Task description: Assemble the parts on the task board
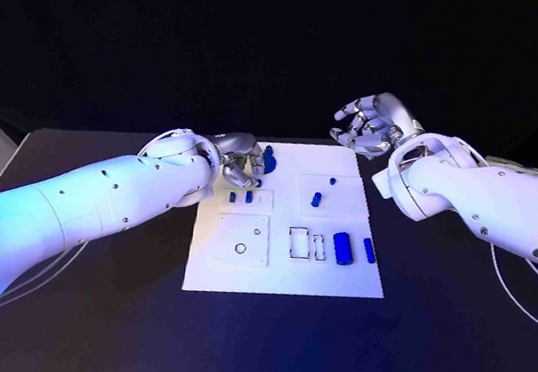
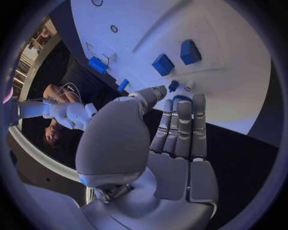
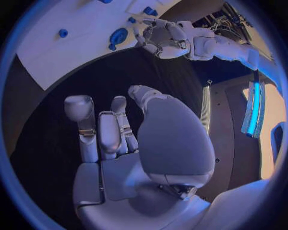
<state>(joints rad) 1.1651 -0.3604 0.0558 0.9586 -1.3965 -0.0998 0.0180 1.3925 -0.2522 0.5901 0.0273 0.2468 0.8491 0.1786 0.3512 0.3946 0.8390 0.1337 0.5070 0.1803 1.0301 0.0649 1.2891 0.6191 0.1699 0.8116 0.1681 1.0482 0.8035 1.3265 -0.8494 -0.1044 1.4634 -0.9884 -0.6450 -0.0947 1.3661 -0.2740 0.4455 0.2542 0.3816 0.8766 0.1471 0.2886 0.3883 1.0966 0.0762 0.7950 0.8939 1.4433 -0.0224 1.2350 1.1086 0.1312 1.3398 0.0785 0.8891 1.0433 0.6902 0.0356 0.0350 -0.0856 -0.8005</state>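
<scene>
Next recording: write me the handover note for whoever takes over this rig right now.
Left hand: over the far left corner of the white task board, fingers by a small blue part; holding nothing that I can see.
Right hand: raised beyond the board's far right corner, fingers curled, empty.
Parts: blue cylinder and slim blue piece lie near the right edge; two blue blocks near the left hand.
Done: cannot tell. Left: the loose parts.
</scene>
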